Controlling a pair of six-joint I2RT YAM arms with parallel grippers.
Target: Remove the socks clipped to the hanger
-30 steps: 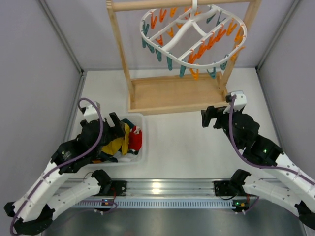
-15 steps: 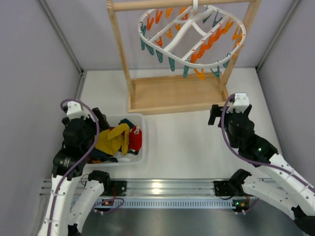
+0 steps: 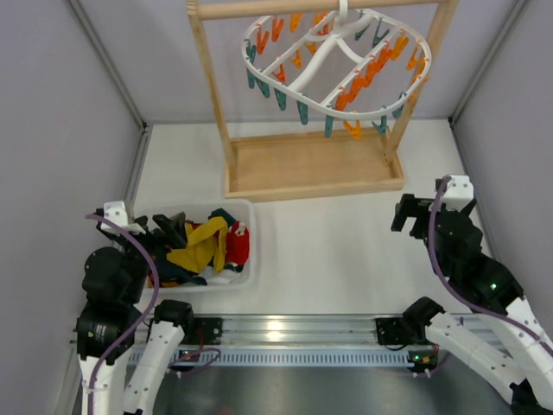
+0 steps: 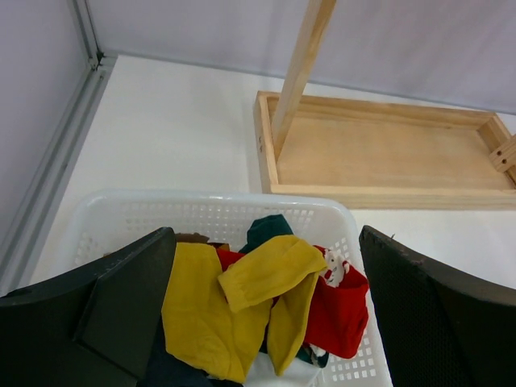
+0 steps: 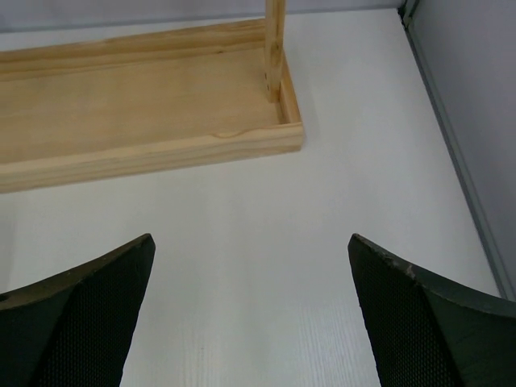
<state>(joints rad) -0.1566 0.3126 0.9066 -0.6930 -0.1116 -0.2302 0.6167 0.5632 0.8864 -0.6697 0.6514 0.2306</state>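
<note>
Top: hanger (image 3: 337, 65) hanging from wooden stand (image 3: 311, 164) at far centre; socks (image 3: 203, 246) heaped in white basket (image 3: 248, 278), near left.
Left wrist: left gripper (image 4: 264, 242) spread wide above that heap, gripping nothing.
Right wrist: right gripper (image 5: 250, 242) wide apart over table (image 5: 322, 185), holding nothing.

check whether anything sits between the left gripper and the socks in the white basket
Nothing visible does. The open left gripper sits over the basket, with the socks lying uncovered just ahead of it.
</note>
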